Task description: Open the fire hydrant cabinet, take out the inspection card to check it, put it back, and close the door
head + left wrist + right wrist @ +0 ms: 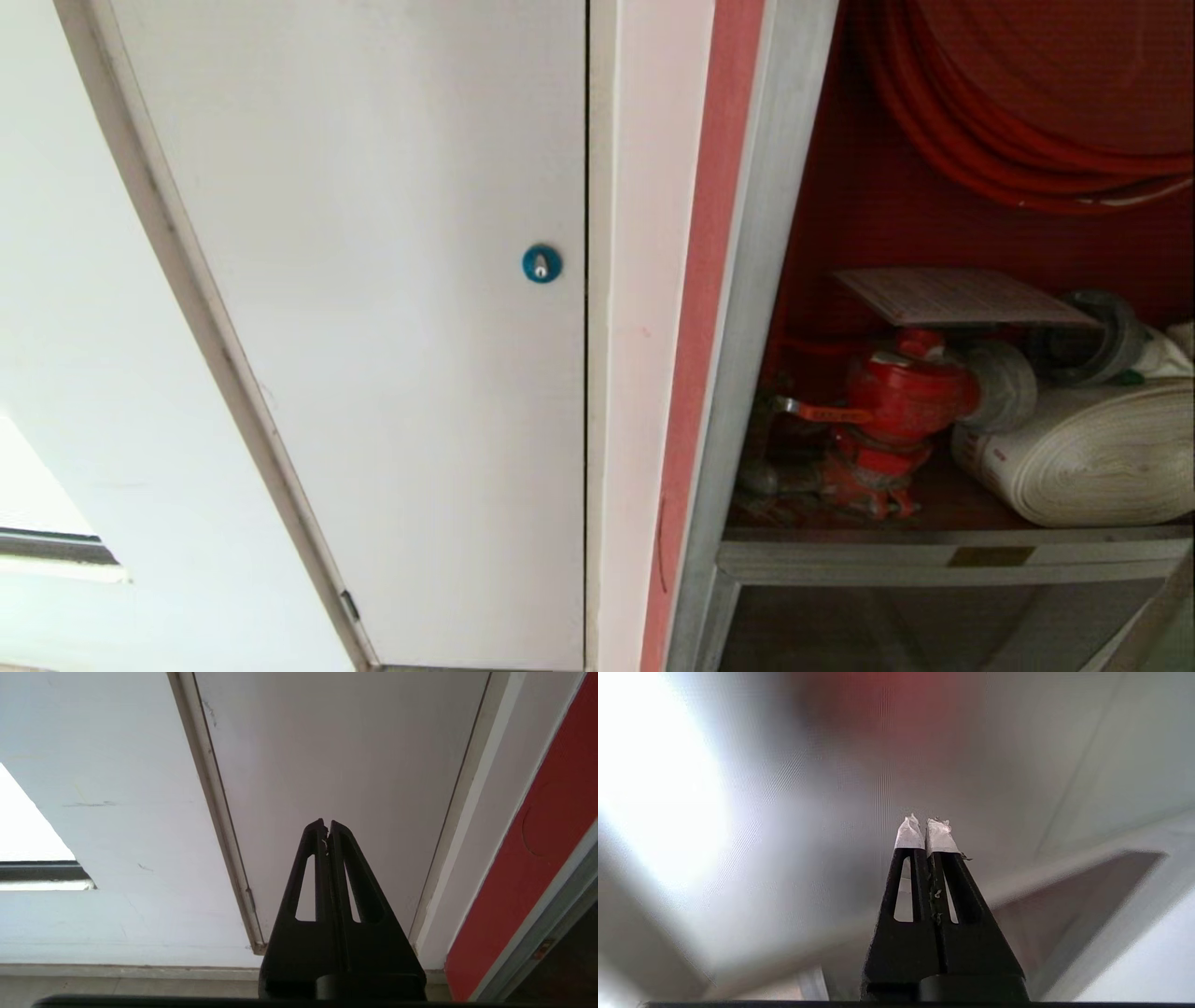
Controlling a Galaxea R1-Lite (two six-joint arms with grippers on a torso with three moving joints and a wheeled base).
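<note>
In the head view the fire hydrant cabinet (756, 308) stands at the right, and its red interior is uncovered. The white inspection card (962, 297) lies flat on top of the red valve (901, 401), beside the white rolled hose (1092, 457) and under the red hose reel (1027, 121). The door is out of the head view. Neither arm shows there. My left gripper (327, 826) is shut and empty, pointing at a plain white door. My right gripper (926, 823), with white-taped tips, is shut and empty before a blurred grey surface with a reddish patch.
A plain white door (392, 327) with a round blue lock (541, 264) fills the middle of the head view, with white wall to its left. A red strip (700, 373) runs along the cabinet's silver frame. A lower dark glass panel (934, 625) sits under the cabinet shelf.
</note>
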